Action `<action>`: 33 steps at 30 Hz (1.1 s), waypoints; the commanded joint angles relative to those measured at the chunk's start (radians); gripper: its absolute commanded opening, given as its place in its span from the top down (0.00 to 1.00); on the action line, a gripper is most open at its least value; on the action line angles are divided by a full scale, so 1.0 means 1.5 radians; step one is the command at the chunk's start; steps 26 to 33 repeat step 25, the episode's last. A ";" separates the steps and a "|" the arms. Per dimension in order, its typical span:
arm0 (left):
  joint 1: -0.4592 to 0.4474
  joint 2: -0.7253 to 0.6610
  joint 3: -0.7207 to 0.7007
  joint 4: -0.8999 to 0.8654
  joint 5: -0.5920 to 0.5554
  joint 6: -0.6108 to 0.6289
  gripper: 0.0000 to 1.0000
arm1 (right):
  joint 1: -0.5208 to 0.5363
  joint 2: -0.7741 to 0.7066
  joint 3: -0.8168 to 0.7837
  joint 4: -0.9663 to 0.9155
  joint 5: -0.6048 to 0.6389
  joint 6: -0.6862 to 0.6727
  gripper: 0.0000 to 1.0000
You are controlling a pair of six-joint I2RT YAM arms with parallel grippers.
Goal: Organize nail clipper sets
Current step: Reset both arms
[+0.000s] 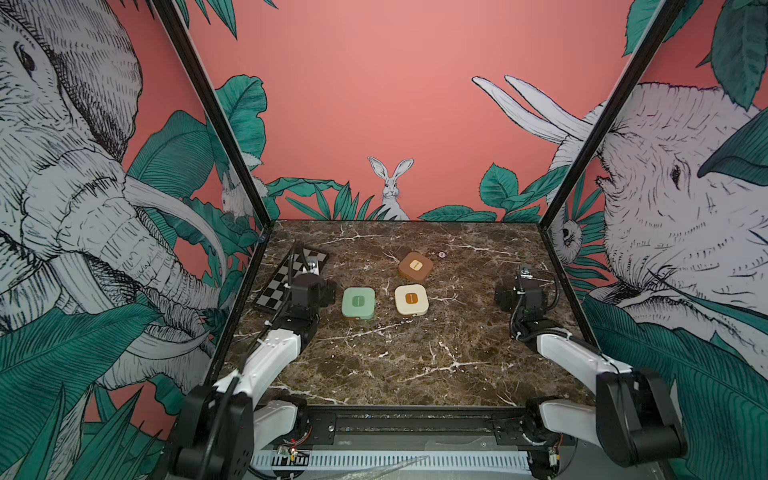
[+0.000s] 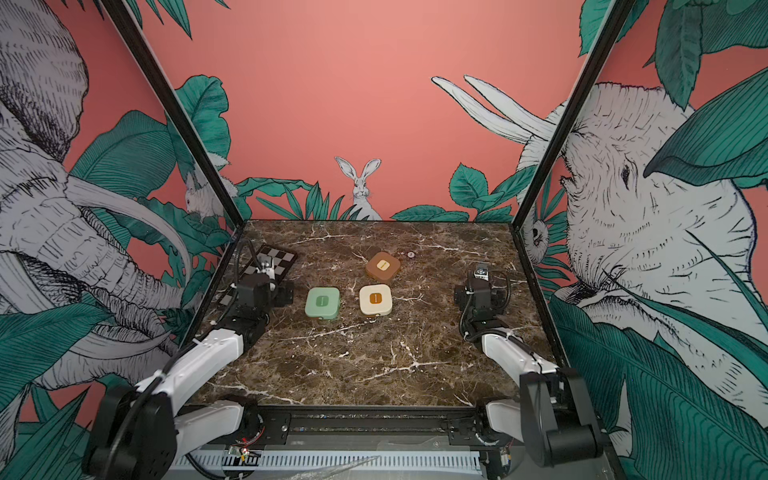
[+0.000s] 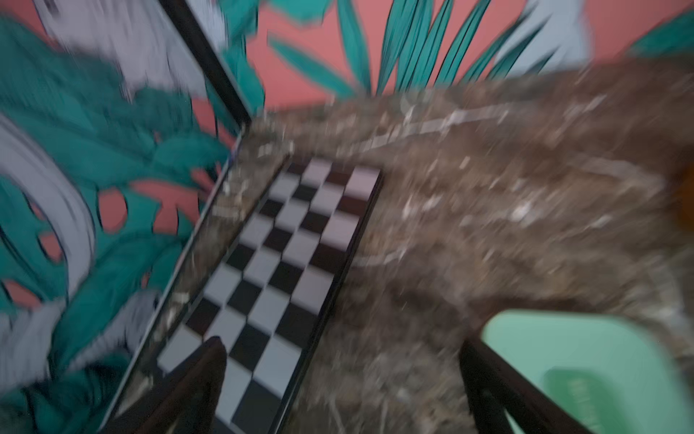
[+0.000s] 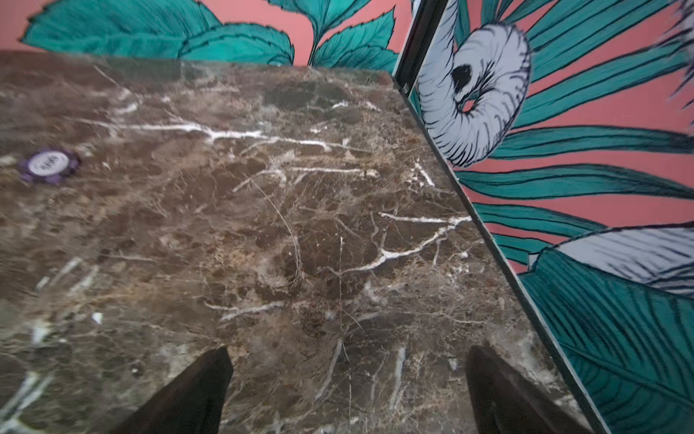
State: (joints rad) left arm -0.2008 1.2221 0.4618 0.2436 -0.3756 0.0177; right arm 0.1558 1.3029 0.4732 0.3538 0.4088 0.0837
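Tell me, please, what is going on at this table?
Nothing is being held right now. A green case, a cream case and a brown case lie closed on the table. The left gripper is open beside the green case, over the checkerboard; the right gripper is open above bare marble.

Brown marble desk (image 1: 395, 365) inside a jungle-mural booth

A black-and-grey checkerboard (image 1: 275, 286) lies flat at the desk's far left, close along the left wall. A small purple chip (image 4: 49, 165) with a pale centre lies well apart from it, toward the far right. A rabbit (image 1: 390, 189) is painted on the pink back wall, and elephants (image 1: 83, 187) on both side walls.
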 commanded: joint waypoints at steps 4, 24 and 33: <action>0.020 0.145 -0.053 0.402 -0.002 0.089 0.01 | -0.066 0.145 -0.102 0.426 -0.100 -0.041 0.00; 0.082 0.221 -0.042 0.431 0.094 0.041 0.01 | -0.092 0.169 -0.047 0.363 -0.243 -0.062 0.01; 0.082 0.221 -0.041 0.431 0.094 0.042 0.01 | -0.093 0.163 -0.047 0.350 -0.243 -0.063 0.01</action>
